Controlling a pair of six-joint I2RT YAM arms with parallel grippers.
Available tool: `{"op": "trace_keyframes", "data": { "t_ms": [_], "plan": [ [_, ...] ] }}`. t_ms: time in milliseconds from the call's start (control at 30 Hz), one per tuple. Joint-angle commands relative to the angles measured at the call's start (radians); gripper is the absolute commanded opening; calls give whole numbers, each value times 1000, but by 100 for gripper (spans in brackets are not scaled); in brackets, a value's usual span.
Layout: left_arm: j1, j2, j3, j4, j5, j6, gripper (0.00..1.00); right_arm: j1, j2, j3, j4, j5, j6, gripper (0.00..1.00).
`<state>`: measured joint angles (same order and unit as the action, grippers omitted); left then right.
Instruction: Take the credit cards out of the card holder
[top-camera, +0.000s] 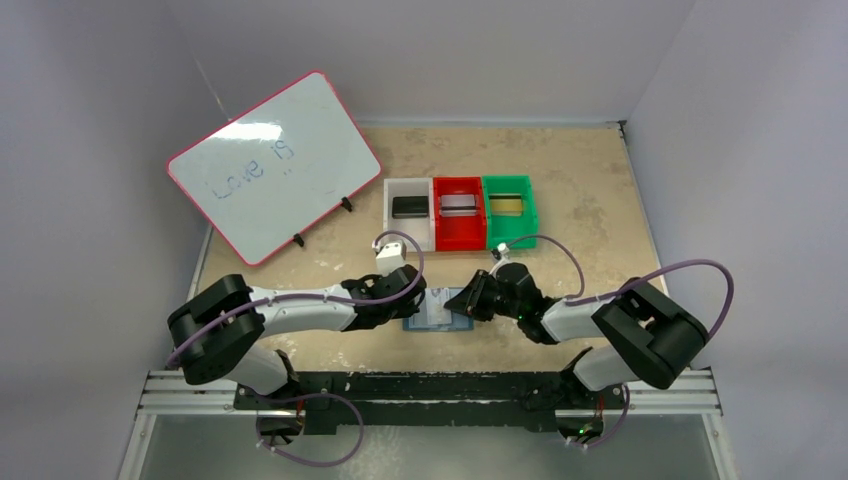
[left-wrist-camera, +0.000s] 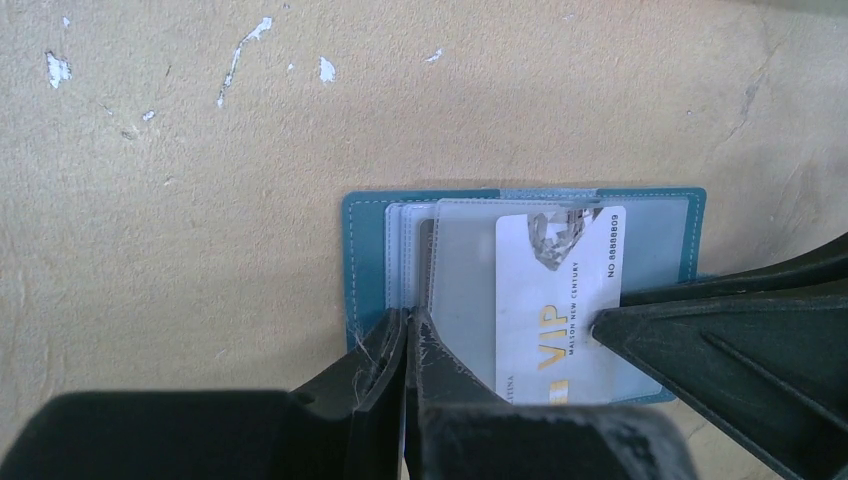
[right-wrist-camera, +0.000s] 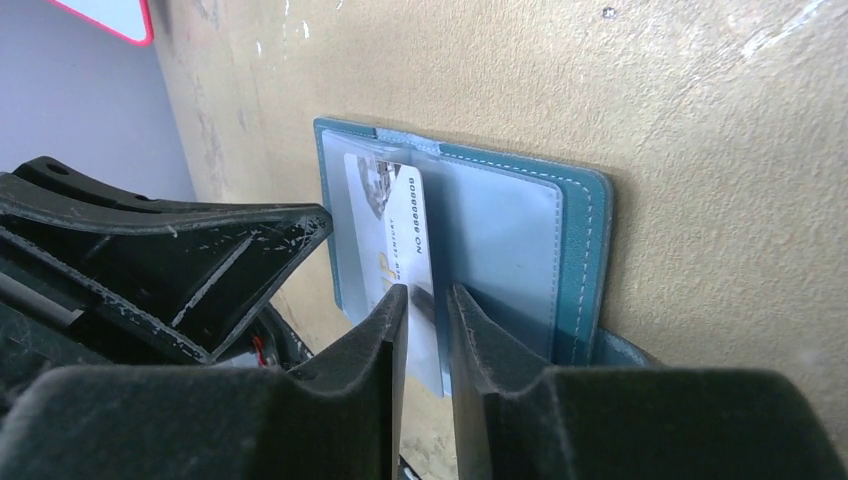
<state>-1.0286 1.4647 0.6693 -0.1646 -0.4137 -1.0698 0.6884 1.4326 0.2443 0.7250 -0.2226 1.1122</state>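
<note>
One beige tabletop (top-camera: 600, 200) is carrying everything, its surface showing scuffs and white chips; at its far left a pink-framed whiteboard (top-camera: 275, 165) is leaning on small black feet, with "Love is" handwritten across it; the left arm (top-camera: 300, 308) and the right arm (top-camera: 600, 320) are reaching in from the near edge and meeting over the middle; behind them three bins are sitting in a touching row, the white bin (top-camera: 410, 238) on the left, the red bin (top-camera: 460, 238) in the middle and the green bin (top-camera: 510, 234) on the right; a black card (top-camera: 408, 206) is lying in the white one, a silvery card (top-camera: 459, 205) in the red one and a gold card (top-camera: 508, 205) in the green one.

Between the two wrists the card holder (left-wrist-camera: 365, 250) is lying open and flat on the tabletop, its clear sleeves (left-wrist-camera: 460, 270) facing up; a white card (left-wrist-camera: 560, 300) printed with "VIP" is resting at the top sleeve, though whether inside or on top I cannot tell.

The left tool (left-wrist-camera: 407, 325) is pressing its fingers together on the holder's left side, pinching the sleeves there; the right tool (right-wrist-camera: 428, 300) is standing with its fingers slightly apart, straddling the white card's right long edge without clamping it.
</note>
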Motion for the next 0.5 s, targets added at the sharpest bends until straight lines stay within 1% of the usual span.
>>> {"op": "trace_keyframes", "data": {
  "t_ms": [0,167,367,467],
  "plan": [
    [0,-3,-5,-61,0,35,0,-4,2,7,-11,-3,-31,25],
    [-1,-29,1,-68,-1,37,0,-4,20,12,23,-13,-22,27],
    [0,-73,13,-76,-16,50,3,-4,37,25,61,-56,-50,25],
    [-1,-76,35,-109,-37,58,3,-4,49,35,68,-75,-64,25]
  ]
}}
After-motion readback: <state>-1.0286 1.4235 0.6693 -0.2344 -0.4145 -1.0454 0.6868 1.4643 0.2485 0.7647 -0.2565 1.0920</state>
